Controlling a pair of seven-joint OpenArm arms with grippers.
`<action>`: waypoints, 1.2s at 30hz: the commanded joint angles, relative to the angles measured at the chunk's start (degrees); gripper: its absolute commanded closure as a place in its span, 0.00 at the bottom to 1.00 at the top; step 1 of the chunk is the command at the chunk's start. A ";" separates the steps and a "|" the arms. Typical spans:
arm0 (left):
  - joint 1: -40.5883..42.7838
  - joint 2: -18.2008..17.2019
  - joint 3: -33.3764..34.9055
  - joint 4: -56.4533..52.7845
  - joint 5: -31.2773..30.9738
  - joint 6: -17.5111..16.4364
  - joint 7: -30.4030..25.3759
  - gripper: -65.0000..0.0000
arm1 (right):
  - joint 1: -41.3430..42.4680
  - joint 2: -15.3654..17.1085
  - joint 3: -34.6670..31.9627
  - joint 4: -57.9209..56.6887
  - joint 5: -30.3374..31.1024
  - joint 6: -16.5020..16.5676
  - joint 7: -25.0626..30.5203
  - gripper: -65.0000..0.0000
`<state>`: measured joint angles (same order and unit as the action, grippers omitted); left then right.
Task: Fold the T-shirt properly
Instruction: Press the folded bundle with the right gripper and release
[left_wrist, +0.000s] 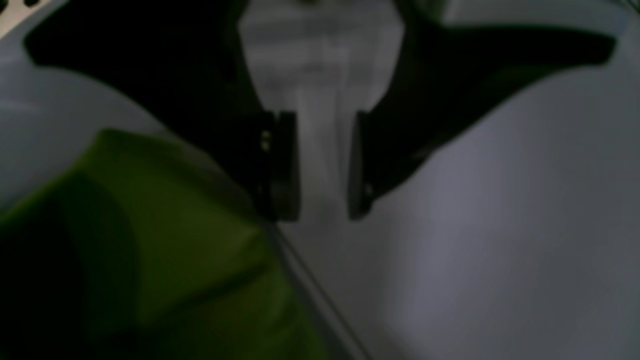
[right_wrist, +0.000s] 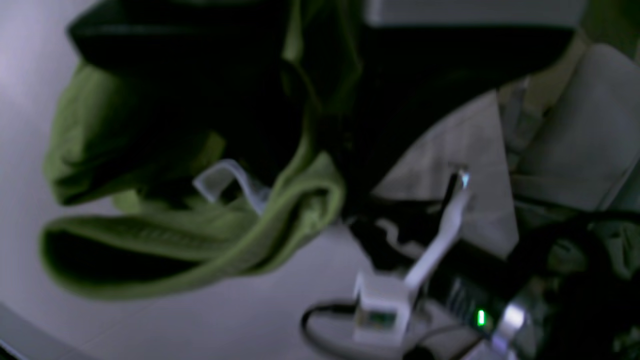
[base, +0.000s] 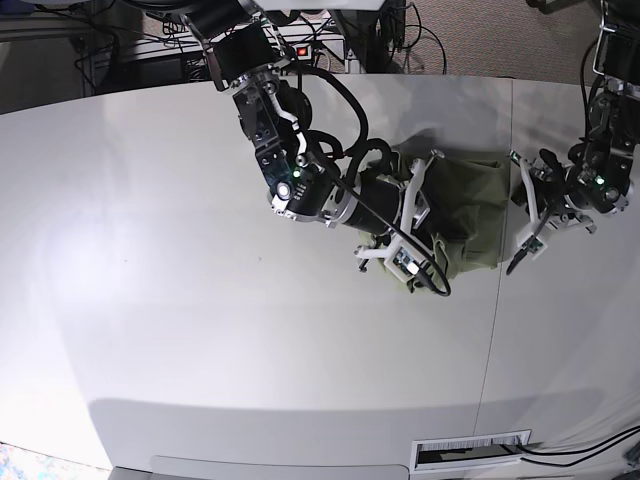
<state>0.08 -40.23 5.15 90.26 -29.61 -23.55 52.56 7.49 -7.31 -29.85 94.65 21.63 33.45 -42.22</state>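
Right gripper (base: 425, 215) nearest right wrist camera, clamped on bunched T-shirt (right_wrist: 190, 235); white tag at neckline, no writing legible. T-shirt crumpled on white desk (base: 200, 300), right of centre in base view. Left gripper (left_wrist: 322, 167) parted, empty, just beside T-shirt edge.

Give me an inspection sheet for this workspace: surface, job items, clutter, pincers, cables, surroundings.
Surface: pale grey smooth table, one seam line across it.
Job's things: plain olive-green soft T-shirt, bunched, partly folded.
Clutter: nothing seen.
Pincers: right pincer shut on the T-shirt, fabric hanging from it; left pincer open, empty, beside the shirt's edge.
Cables: black cables looping along the right arm; more behind the table.
Surroundings: beige carpet; white-framed slot at the table's front edge.
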 joint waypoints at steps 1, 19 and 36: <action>-0.28 -0.74 -0.57 0.74 -0.96 -0.24 -0.52 0.71 | 1.25 -0.83 -0.79 1.01 1.53 0.42 2.84 1.00; 2.32 1.81 -0.57 0.74 -2.99 -0.26 0.81 0.71 | 1.27 -0.83 -8.37 0.96 -9.92 0.17 6.51 0.75; 2.32 1.81 -0.57 0.74 -1.90 -0.28 -0.02 0.71 | 2.19 -0.83 -7.21 15.12 -4.72 0.20 -2.12 0.75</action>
<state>2.22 -38.54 4.21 90.80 -30.85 -23.11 52.40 8.86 -7.53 -37.15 108.97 16.21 33.65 -45.91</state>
